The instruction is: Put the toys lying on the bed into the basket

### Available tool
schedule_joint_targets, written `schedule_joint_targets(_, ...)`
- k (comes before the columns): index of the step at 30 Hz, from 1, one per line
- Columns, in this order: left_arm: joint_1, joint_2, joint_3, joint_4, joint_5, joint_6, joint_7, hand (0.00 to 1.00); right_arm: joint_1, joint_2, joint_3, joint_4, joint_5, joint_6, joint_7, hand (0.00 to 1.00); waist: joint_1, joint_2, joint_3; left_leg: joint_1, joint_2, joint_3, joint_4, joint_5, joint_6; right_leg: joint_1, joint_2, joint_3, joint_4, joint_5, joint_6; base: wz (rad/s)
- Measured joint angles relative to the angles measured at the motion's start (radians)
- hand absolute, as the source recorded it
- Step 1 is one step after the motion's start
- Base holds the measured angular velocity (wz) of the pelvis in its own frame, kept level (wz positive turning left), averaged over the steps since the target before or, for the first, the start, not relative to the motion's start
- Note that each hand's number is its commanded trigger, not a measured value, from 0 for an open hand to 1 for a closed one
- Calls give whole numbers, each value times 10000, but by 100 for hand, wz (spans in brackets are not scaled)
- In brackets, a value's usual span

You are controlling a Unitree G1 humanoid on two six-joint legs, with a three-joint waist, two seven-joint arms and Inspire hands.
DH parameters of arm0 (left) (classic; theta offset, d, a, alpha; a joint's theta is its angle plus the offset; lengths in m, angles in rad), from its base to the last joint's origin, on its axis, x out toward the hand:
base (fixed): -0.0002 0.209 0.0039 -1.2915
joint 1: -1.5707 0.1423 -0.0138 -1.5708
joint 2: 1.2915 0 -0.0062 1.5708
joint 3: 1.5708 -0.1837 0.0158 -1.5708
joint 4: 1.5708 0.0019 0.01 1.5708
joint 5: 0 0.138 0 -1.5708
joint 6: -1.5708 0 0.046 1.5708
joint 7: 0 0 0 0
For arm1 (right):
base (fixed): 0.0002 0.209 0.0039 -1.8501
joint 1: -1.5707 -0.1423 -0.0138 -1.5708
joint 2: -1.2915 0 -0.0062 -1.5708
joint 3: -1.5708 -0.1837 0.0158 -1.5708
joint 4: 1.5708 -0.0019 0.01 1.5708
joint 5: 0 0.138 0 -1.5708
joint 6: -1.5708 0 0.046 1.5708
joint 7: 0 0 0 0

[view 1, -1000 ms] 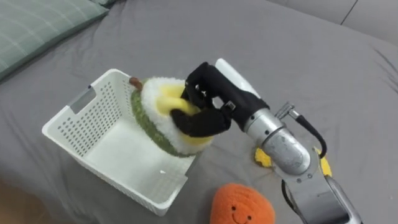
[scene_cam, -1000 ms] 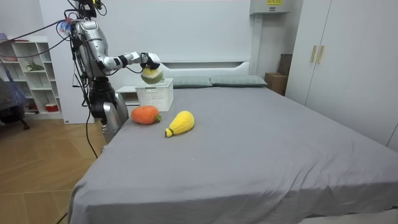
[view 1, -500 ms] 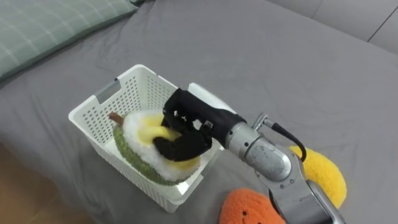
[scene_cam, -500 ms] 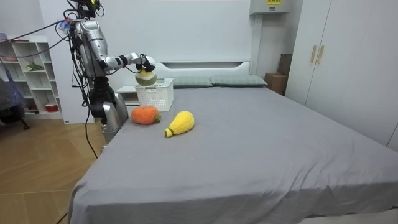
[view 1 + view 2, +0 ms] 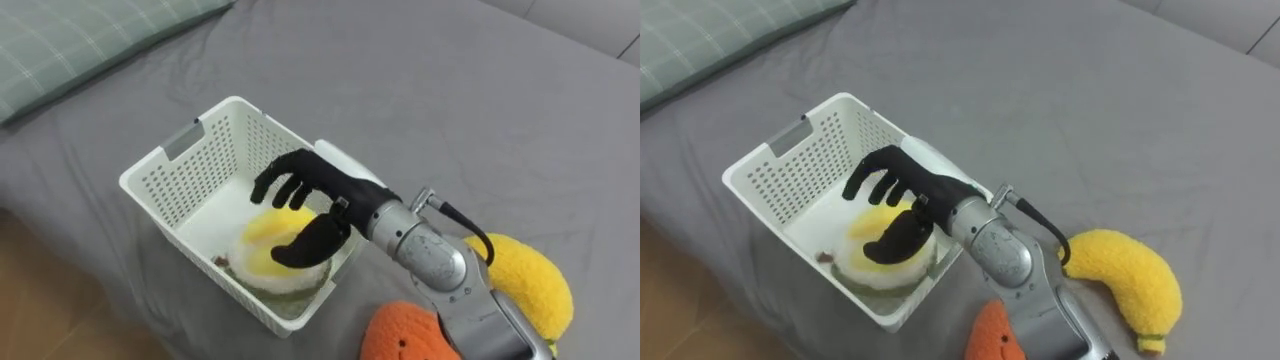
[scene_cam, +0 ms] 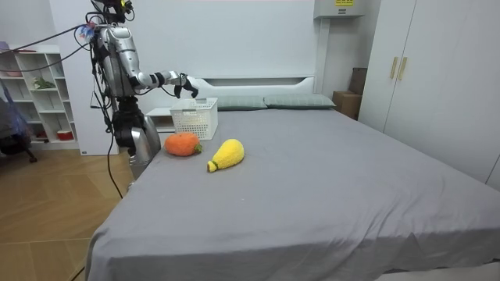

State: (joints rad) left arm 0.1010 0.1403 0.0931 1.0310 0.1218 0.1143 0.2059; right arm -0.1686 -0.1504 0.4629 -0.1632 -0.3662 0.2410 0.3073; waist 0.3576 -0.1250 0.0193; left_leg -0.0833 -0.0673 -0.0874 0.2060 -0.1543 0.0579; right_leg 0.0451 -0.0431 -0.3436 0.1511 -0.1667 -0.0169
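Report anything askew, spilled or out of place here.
Nothing spilled or damaged. The green-rimmed plush lies in the white basket under the open right hand; the orange plush and yellow plush lie outside it.

Bright, even indoor light; soft, faint shadows across the grey bed [image 6: 312, 172].

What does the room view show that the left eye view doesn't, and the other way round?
Room view: the robot standing beside the bed, white shelves, wardrobe doors, wooden floor. Left eye view: a yellow-and-white plush toy lying inside the basket, the right hand open over it. Both: the basket, orange toy and yellow toy on the bed.
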Motion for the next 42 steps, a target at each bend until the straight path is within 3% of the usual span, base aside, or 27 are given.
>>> schedule_joint_targets(15,-1,-18,12,1,0,312,5,0,2,-39,-34,551,192,1,-706,0,-257,144,65,72,-2,42,5,7,6,49,0,140,19,4,7,-1)
schedule_joint_targets(23,-6,-71,51,-78,-4,270,-20,0,-1,3,-434,515,199,-29,-1005,0,-439,172,-2,180,22,186,-2,22,23,61,-41,247,16,7,10,-5)
schedule_joint_targets(26,17,-133,180,-8,-25,127,-43,0,0,-34,-890,215,200,-289,-1226,0,-568,253,-19,251,37,327,-58,36,45,74,-53,391,23,27,40,-11)
schedule_joint_targets(31,134,-146,740,15,-10,55,-127,0,7,-160,-1928,-198,270,-495,-1660,0,-1052,270,-141,367,39,422,-149,59,81,114,-77,437,34,46,66,-5)
schedule_joint_targets(40,446,-177,915,-5,-95,-46,78,0,41,-476,-2859,-201,177,-554,-1907,0,-1861,278,-154,578,59,613,-250,57,97,232,-78,624,61,52,78,-6)
schedule_joint_targets(42,542,-179,963,-35,-96,-57,71,0,148,-492,-3156,-201,63,-563,-2009,0,-1900,286,-156,591,72,670,-251,50,105,221,-74,688,61,55,82,-9)
